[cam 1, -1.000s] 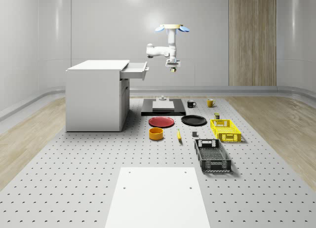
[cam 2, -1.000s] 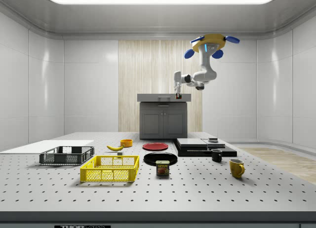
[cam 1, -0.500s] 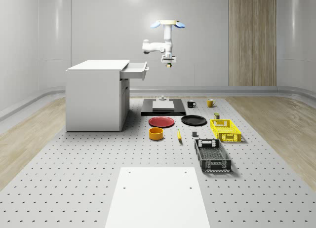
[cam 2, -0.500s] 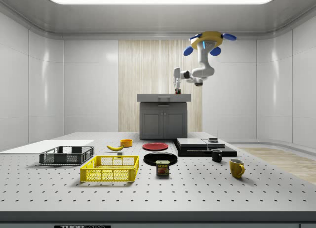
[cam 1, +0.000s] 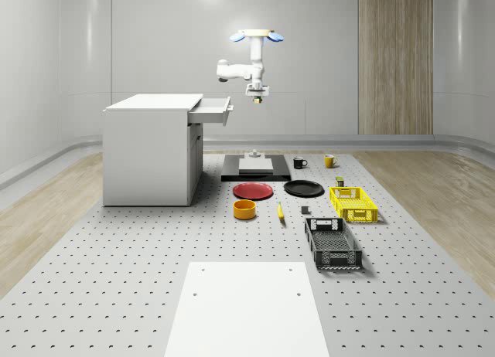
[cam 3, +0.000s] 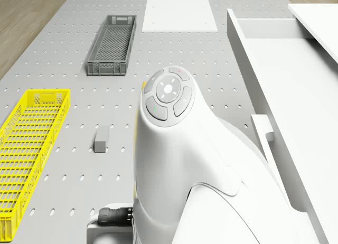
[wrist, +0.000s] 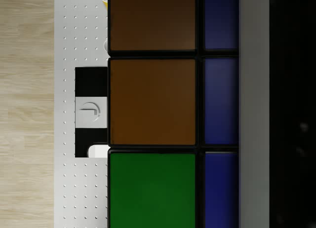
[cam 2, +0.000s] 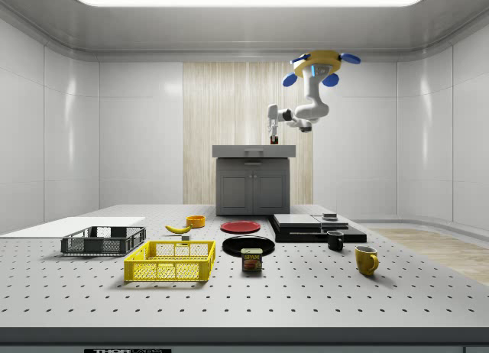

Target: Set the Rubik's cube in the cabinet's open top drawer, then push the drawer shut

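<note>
Hovering beside open drawer [cam 1: 214, 109], drone's [cam 1: 256, 36] claw [cam 1: 256, 100] gripping Rubik's cube [wrist: 173, 109].

The small tin can with a dark blue and yellow label [cam 2: 251, 260] on the perforated table reads "SPAM".

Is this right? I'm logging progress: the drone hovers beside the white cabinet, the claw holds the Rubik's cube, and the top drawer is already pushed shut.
Not quite: the top drawer is open, jutting from the white cabinet, as the whole-scene view shows. The rest stands: the drone hovers beside the cabinet, and the claw holds the multicoloured Rubik's cube.
</note>
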You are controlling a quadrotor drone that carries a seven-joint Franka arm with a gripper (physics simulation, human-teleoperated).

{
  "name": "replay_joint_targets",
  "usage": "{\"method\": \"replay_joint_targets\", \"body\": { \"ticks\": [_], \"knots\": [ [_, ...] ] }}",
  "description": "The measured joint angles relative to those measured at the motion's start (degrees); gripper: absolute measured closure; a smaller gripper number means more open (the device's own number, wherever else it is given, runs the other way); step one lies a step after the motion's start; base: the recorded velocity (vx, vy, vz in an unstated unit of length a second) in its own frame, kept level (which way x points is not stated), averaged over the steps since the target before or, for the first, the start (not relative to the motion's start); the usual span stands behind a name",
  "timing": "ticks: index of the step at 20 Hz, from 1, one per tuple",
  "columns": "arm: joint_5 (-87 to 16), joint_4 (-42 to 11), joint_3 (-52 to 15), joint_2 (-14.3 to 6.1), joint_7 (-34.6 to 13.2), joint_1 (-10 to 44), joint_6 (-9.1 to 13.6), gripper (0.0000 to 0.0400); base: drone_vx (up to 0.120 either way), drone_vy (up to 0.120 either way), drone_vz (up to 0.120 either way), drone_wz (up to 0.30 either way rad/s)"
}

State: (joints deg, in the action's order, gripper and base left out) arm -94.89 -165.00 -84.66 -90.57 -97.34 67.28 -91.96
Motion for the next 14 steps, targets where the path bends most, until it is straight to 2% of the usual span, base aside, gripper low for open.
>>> {"method": "replay_joint_targets", "body": {
  "ticks": [6, 14],
  "knots": [
    [0.1, 0.0, 0.0, -0.2, 0.0, 0.0, -0.2, 0.0075, 0.000, -0.120, 0.113, 0.000],
    [0.2, 0.0, -0.1, -0.5, 0.0, 0.0, -0.4, 0.0075, 0.000, -0.120, 0.005, 0.000]
  ]
}}
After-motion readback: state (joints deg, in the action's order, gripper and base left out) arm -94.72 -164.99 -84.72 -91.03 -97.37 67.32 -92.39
